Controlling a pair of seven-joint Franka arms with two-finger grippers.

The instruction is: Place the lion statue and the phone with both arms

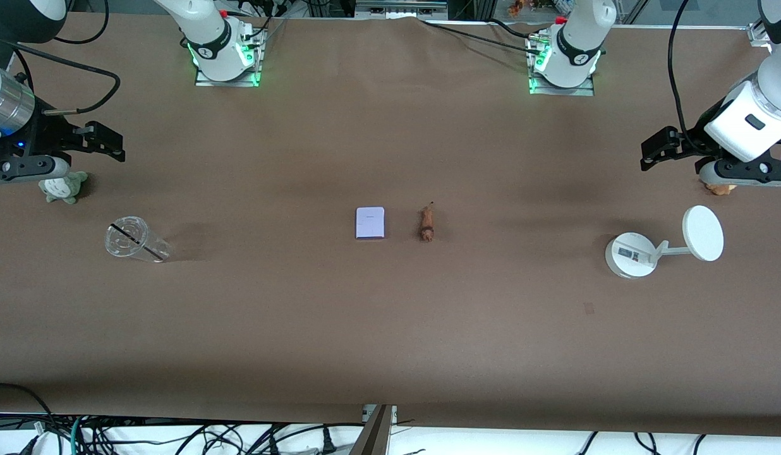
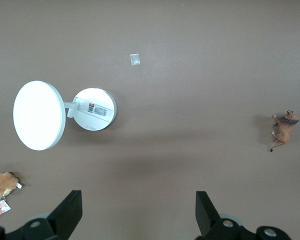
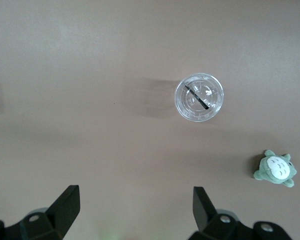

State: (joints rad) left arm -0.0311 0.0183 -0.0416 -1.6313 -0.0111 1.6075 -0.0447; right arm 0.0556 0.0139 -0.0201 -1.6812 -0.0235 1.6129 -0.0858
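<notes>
Both our tools wide open, empty: left tool (image 1: 649, 151), right tool (image 1: 112, 146) | phone (image 1: 370, 222) flat on desk (image 1: 390, 328), lion (image 1: 426, 224) tiny | risk: our fingers slip off either.

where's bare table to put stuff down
Bare stretches: between the cup and phone, between the lion and stand, and the whole strip nearer the front camera. Crowded: each table end, where a plush lies under each gripper.

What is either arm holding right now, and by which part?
Nothing. Both the left pincer and right pincer are open and empty; the phone and lion statue lie on the table.
</notes>
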